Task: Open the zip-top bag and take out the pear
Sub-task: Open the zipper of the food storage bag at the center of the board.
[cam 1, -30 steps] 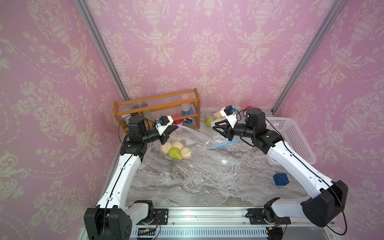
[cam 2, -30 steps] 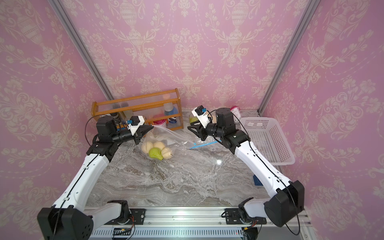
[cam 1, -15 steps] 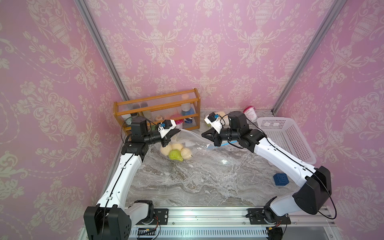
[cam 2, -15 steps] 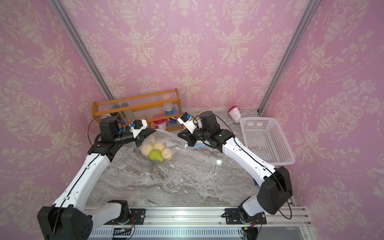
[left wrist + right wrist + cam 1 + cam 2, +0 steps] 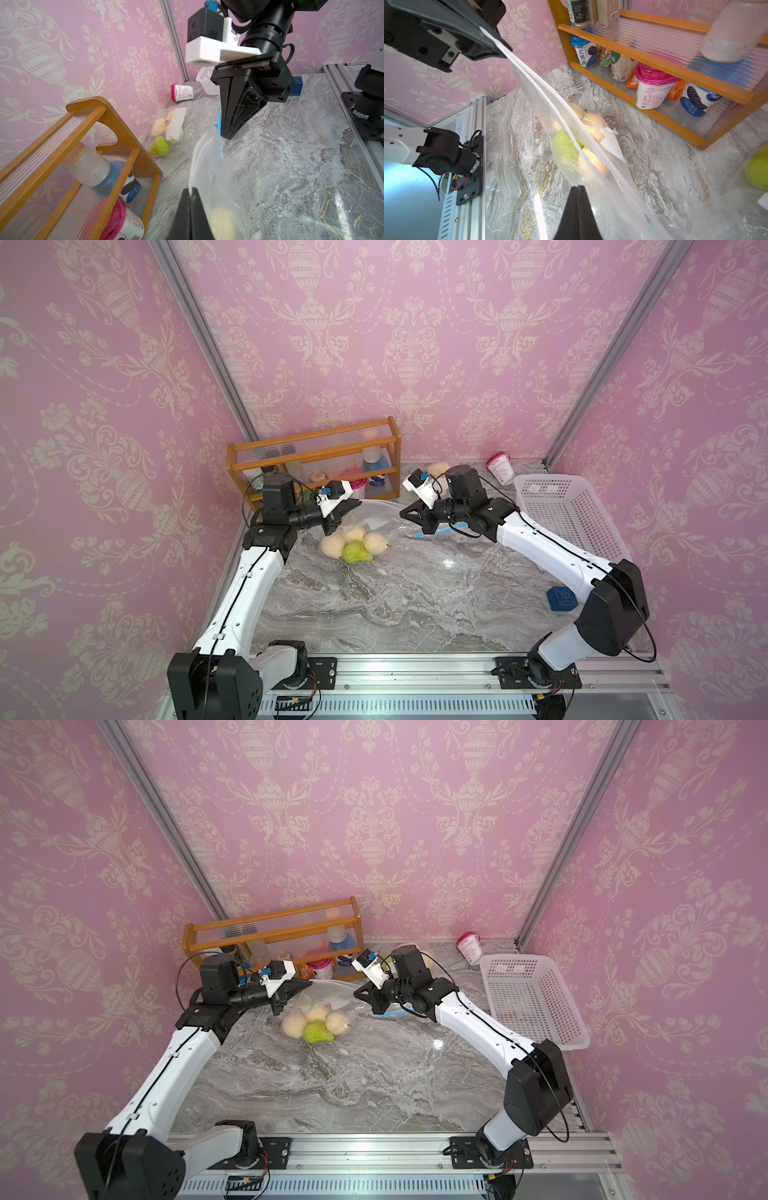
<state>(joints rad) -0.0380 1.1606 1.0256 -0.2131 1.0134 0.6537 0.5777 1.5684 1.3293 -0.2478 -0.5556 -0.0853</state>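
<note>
A clear zip-top bag (image 5: 376, 519) hangs between my two grippers in both top views, its bottom resting on the marble. The green pear (image 5: 355, 552) (image 5: 316, 1032) lies inside it among three cream round fruits; in the right wrist view the pear (image 5: 564, 145) shows through the film. My left gripper (image 5: 357, 502) (image 5: 190, 189) is shut on one end of the bag's top edge. At the other end my right gripper (image 5: 402, 514) (image 5: 578, 187) is shut, the film running right up to its closed tips. The white zip strip bows slackly between them.
A wooden rack (image 5: 316, 443) of bottles and cups stands at the back left. A second bag (image 5: 187, 116) of fruit with a blue strip lies behind the right arm. A pink-lidded cup (image 5: 500, 466), a white basket (image 5: 561, 514) and a blue cube (image 5: 561, 601) sit to the right.
My right gripper swung left from beside the back bag to the hanging bag's free end and shut there. The left gripper kept its hold and barely moved.
</note>
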